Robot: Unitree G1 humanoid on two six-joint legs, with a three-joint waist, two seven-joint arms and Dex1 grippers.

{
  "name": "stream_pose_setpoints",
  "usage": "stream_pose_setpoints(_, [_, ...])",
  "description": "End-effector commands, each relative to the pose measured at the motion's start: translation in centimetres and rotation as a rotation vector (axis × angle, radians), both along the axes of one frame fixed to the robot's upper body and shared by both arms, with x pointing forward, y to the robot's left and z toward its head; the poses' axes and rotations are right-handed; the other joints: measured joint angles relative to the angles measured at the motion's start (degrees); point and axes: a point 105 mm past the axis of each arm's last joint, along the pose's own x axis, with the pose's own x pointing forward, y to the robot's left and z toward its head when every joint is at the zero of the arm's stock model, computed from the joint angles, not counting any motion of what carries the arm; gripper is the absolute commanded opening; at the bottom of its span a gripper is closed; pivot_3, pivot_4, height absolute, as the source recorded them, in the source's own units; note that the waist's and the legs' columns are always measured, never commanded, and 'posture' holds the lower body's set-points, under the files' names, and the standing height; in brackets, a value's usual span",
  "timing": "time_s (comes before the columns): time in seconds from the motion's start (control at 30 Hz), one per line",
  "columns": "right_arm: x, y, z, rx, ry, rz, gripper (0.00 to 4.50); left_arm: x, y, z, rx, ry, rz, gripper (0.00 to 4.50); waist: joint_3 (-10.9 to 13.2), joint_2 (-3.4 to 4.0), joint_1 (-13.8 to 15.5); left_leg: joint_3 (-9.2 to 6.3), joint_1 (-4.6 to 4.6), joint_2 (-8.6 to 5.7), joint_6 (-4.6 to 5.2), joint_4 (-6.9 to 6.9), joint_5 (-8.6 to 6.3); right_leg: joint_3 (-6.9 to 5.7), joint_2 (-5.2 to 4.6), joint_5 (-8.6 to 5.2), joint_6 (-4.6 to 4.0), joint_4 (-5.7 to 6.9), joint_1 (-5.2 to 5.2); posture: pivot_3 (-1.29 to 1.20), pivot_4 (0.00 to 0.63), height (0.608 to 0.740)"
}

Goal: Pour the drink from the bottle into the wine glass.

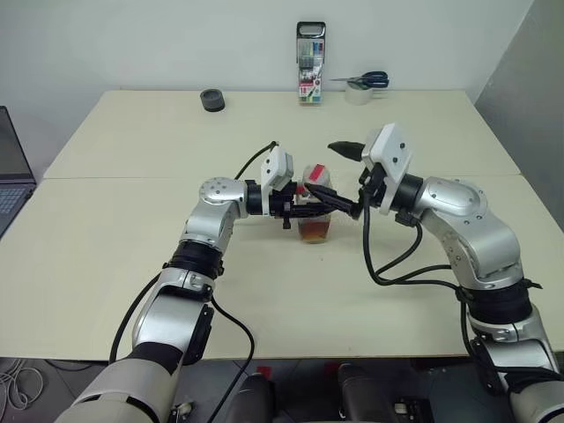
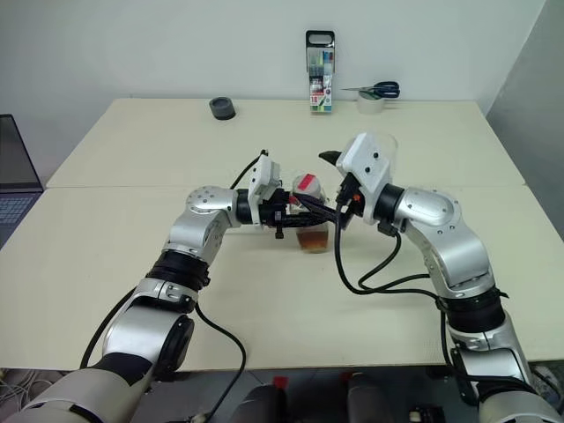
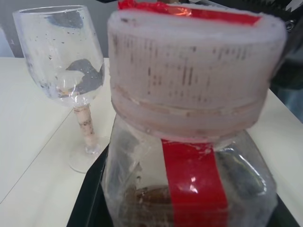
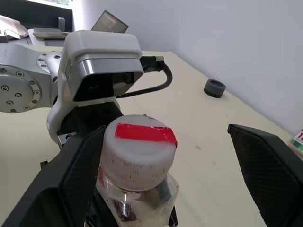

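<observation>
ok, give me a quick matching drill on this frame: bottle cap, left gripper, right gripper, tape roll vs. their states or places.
Things:
1. cap
2. left gripper
3. right gripper
4. tape roll

States or places:
A. open, fingers either side of the cap
B. far side of the table, left of the pen pack
C. shut on the bottle
D. white, still on, red strip across the top

Pairs: 1-D, 2-C, 3-A, 4-B
</observation>
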Motion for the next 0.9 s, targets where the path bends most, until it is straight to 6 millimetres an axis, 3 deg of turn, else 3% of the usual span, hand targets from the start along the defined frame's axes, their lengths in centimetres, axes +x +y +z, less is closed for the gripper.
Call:
stream_pose_setpoints(0.03, [0.4,-1.9,1.4,0.028,-0.038,-0.084,4.38,-0.5,0.1,1.9,-0.033,-0.071,-0.028,1.67,0.00,0.00,0.00,0.00,0.00,0.00,0.00,0.00,0.00,0.00,0.00,0.00,0.00,0.00,0.00,0.00,0.150,0.740])
stream_pose_setpoints(0.37, [-0.4,-2.8,1.4,0.056,0.015,-0.081,4.38,-0.5,0.3,1.7,-0.027,-0.074,-0.023,1.67,0.00,0.00,0.04,0.00,0.00,0.00,0.00,0.00,0.00,0.00,0.00,0.00,0.00,0.00,0.00,0.00,0.150,0.740])
stream_pose_setpoints(0.57, [-1.9,-2.7,1.3,0.031,0.054,-0.014,4.38,-0.4,0.4,1.7,-0.030,-0.069,-0.018,1.67,0.00,0.00,0.10,0.00,-0.01,-0.01,0.01,0.00,0.00,0.00,0.00,0.00,0.00,0.00,0.00,0.00,0.150,0.740])
stream_pose_setpoints(0.7, [-3.2,-1.3,1.8,0.033,0.059,0.051,4.38,-0.3,0.4,1.8,-0.033,-0.068,-0.018,1.67,0.00,0.00,0.01,0.00,0.00,0.01,0.01,-0.01,-0.01,0.00,0.01,0.00,0.00,0.01,0.00,0.00,0.150,0.740])
stream_pose_setpoints(0.9, [-2.2,1.0,2.0,0.042,0.015,0.035,4.38,-0.4,0.1,1.9,-0.033,-0.067,-0.032,1.67,0.00,0.00,0.01,-0.01,0.02,0.01,0.01,0.01,-0.01,0.00,0.03,0.00,0.00,0.07,0.00,0.00,0.150,0.740])
